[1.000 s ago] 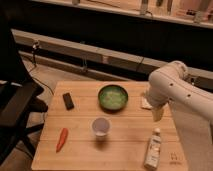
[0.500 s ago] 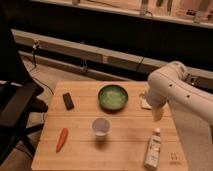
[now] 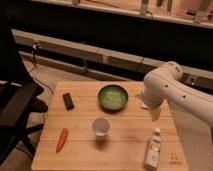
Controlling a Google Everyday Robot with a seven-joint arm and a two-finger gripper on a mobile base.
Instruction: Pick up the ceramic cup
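- The cup (image 3: 101, 127) stood at centre frame on the table (image 3: 125, 152), just below the bowl (image 3: 113, 97).
- The gripper (image 3: 145, 104) hung right of the bowl, tucked under the arm (image 3: 167, 87); it was open.
- A bottle (image 3: 153, 148) lay lower right.

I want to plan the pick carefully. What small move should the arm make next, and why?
Probably swing the claw left and nearer the camera, to hover over the cup. The claw is by the right edge of the table, beside the bowl and well apart from the cup, which stands upright and alone mid-table.
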